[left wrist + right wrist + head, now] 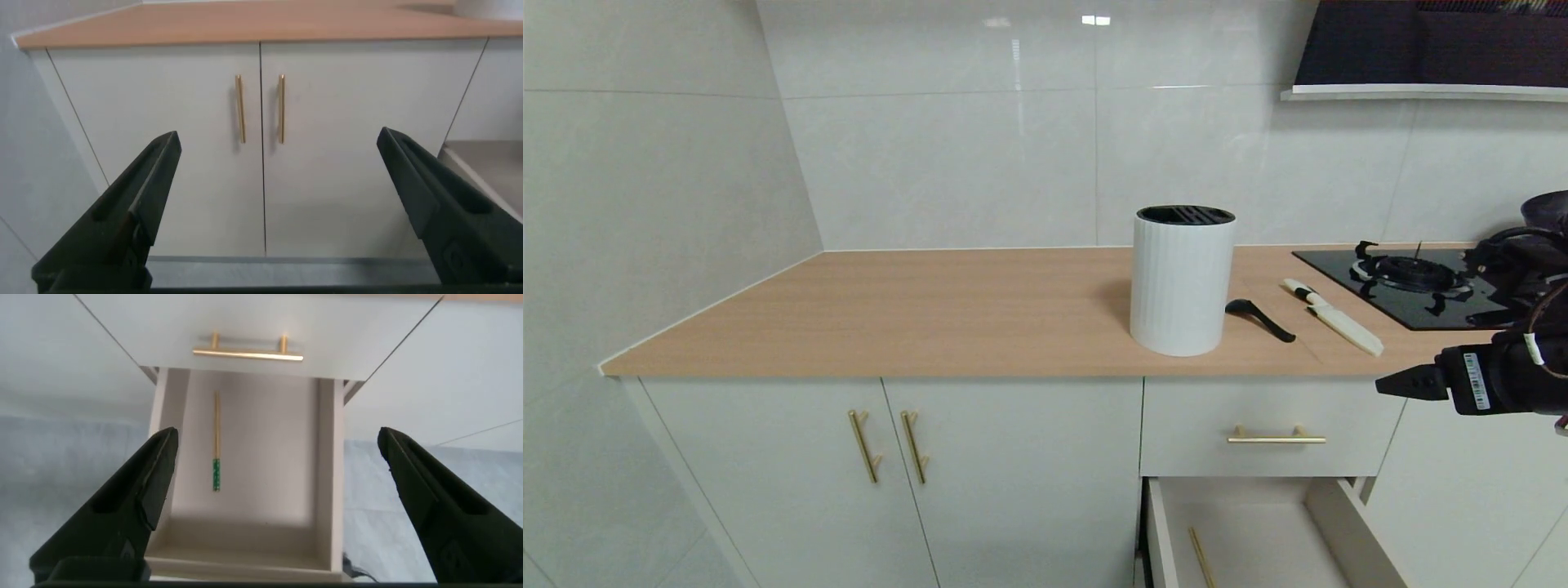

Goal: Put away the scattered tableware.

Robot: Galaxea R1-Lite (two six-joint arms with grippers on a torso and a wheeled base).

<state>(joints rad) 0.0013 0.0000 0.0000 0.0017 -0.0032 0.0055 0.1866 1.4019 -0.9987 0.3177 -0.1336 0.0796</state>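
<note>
While one chopstick [216, 441] lies in the drawer [274, 482], one knife [1331, 317], one spoon [1260, 317]

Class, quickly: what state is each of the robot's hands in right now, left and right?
Left hand: open, holding nothing.
Right hand: open, holding nothing, above the open drawer.

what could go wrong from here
The knife lies flat with its blade end near the counter's front edge, so a poor grasp could slip or push it off. The black spoon sits close to the white holder, which the right claw might bump. The open drawer could snag an arm.
</note>
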